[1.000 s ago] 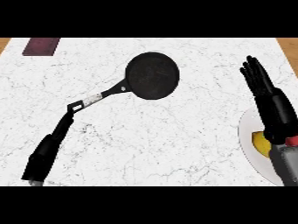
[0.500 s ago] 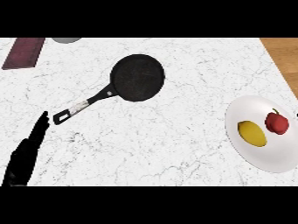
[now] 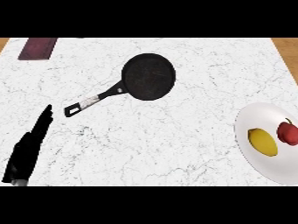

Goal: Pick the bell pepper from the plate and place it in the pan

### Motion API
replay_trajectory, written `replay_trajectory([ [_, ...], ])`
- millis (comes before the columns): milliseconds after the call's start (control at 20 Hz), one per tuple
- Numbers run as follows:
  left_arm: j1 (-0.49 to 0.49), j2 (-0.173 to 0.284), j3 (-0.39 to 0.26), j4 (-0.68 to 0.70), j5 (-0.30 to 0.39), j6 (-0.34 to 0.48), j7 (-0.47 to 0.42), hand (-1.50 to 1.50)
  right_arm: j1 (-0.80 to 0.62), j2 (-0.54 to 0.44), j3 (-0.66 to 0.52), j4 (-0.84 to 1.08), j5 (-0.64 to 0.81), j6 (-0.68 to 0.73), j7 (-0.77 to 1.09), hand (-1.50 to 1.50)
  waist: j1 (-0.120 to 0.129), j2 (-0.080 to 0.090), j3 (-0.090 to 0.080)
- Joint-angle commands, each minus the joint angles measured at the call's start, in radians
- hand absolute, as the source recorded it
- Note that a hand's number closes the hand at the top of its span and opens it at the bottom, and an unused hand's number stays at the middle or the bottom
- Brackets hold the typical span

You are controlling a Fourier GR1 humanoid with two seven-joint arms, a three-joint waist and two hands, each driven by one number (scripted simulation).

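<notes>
A white marbled desk [image 3: 151, 144] fills the view with wood floor at both upper corners; nothing on it bears readable writing. The black pan [image 3: 149, 76] lies around 12 o'clock, its handle running toward 8 o'clock, with a dark red board [image 3: 38, 48] at 10 o'clock against the far edge. The red bell pepper [image 3: 289, 133] sits beside a lemon [image 3: 263, 141] on the white plate [image 3: 267, 164] at 4 o'clock by the right edge, open marble between plate and pan, and the left robot hand [image 3: 30, 151] lies at 8 o'clock with fingers straight.
</notes>
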Motion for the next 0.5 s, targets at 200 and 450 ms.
replay_trajectory([
  [200, 0.014, 0.013, -0.017, -0.071, -0.013, -0.023, 0.049, 0.0, 0.047, -0.224, 0.135, -0.288, 0.091, 0.197, 0.494, -1.5, 0.043, 0.001, 0.001],
  [450, -0.06, -0.003, 0.002, -0.017, -0.02, -0.044, 0.087, 0.0, -0.047, -0.348, 0.164, -0.375, 0.118, 0.328, 0.758, -1.5, 0.031, 0.003, 0.003],
])
